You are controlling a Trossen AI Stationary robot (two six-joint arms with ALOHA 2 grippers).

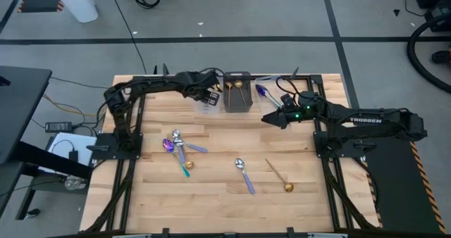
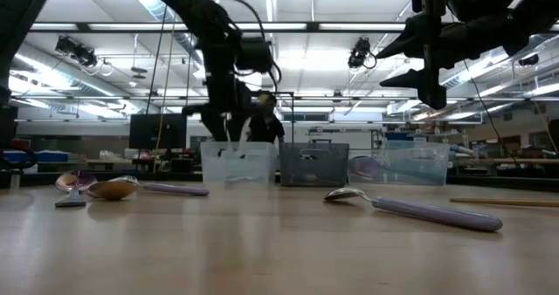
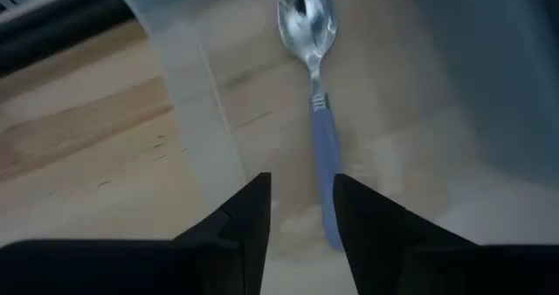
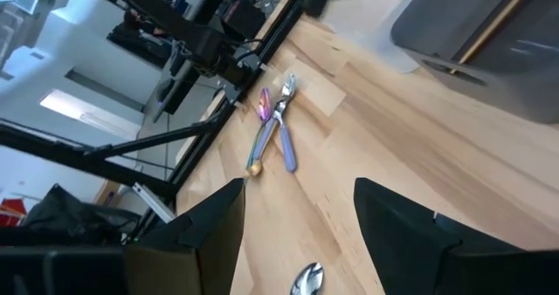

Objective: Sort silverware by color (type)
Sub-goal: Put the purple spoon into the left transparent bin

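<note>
1. Silver in the bowl and pale blue in the handle, a spoon [image 3: 319, 112] lies inside the clear bin [image 1: 208, 98] at the far edge of the table [image 1: 225, 203], directly under the left gripper [image 1: 209, 96].
2. In the left wrist view its two fingers stand apart, the spoon's handle passing beside one tip; nothing is pinched between them, so the spoon looks released.
3. The right gripper [image 1: 270, 118] hangs above the table near the far right, jaws spread wide and empty, just in front of the clear bin [image 1: 271, 90] holding a blue-purple spoon [image 1: 261, 91].
4. The dark bin [image 1: 237, 94] between the two clear ones holds gold spoons [image 1: 238, 85].
5. Unsorted pieces remain on the wood: a cluster [image 1: 177, 150] of silver, rainbow and gold spoons at left, one silver spoon with a lilac handle [image 1: 244, 174] in the middle, and a gold spoon [image 1: 280, 176] beside it.
6. Risk: if the left arm lifts at an angle, a finger may catch the handle and drag the spoon back out, or nudge the light bin off its place.
7. Risk: the clustered spoons overlap, so a grasp there could lift two finishes at once.
</note>
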